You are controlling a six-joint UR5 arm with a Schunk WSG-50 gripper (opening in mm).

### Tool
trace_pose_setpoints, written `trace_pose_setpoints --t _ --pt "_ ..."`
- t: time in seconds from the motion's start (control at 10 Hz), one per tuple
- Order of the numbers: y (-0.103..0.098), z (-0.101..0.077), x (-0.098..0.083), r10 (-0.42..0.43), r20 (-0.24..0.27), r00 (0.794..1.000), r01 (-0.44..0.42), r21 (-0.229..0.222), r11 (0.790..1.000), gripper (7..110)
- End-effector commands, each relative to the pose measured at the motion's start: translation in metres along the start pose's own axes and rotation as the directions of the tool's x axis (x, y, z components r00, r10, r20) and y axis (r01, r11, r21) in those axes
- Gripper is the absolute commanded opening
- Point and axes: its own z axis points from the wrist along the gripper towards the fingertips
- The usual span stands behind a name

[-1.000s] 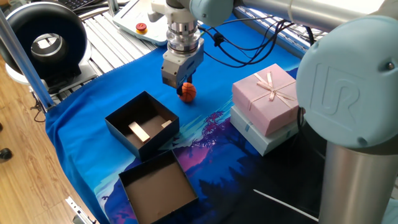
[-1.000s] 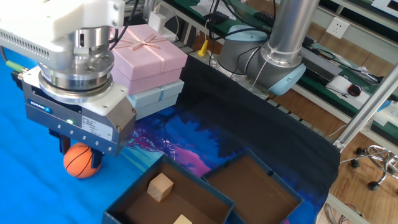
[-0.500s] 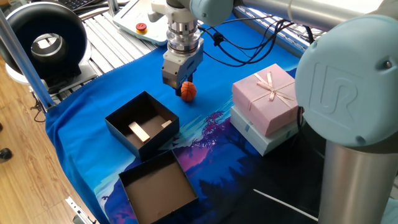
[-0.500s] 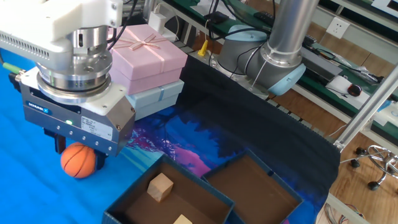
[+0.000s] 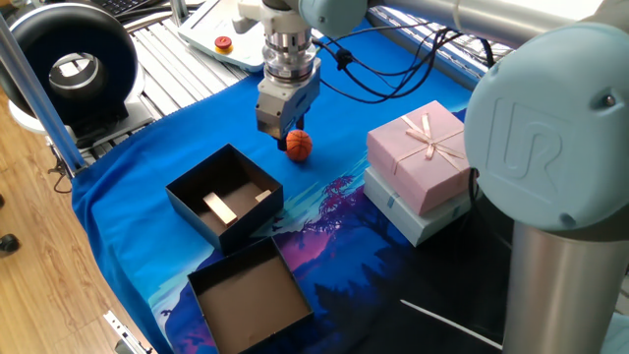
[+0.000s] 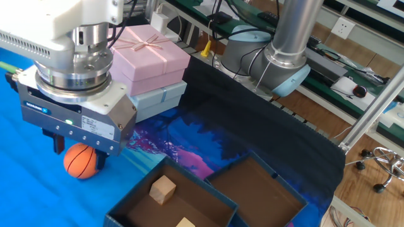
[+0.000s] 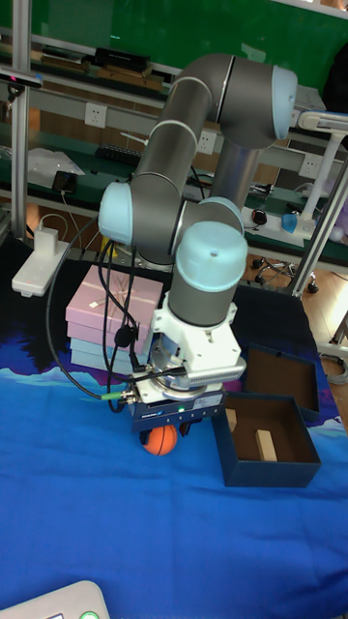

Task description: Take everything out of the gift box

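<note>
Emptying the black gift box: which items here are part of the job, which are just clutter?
In play:
- black-walled square cardboard gift box
- small orange basketball-patterned ball, out on the blue cloth
- small tan wooden cube, in the box
- flat pale wooden bar, in the box
- end effector

Clutter:
- shallow brown-lined tray
- pink ribboned box
- pale blue box beneath it

The gift box [image 5: 225, 196] looks like matt black cardboard with a brown paper-like floor; inside lie a pale, smooth wooden bar [image 5: 220, 208] and a tan wooden cube [image 6: 163, 189]. The orange ball [image 6: 81, 161] has a pebbled, rubbery skin with black seams. A glossy blue printed cloth [image 5: 147, 147] covers the worktop. The tool [image 6: 77, 152] body is brushed metal over grey plastic.
</note>
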Motion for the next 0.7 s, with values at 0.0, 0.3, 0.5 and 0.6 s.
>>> trace_pose_setpoints --t 0.0,0.3,0.5,0.6 --pt "-0.007 -0.026 -0.017 -0.018 0.012 1.0 0.017 0.084 0.996 66" --pt "0.042 -0.066 -0.013 0.058 -0.048 0.997 -0.056 0.05 0.997 66" --pt "0.089 -0.085 -0.001 0.17 -0.097 0.981 -0.167 0.038 0.985 66" --pt "0.116 -0.088 0.006 0.231 -0.12 0.966 -0.228 0.033 0.973 66"
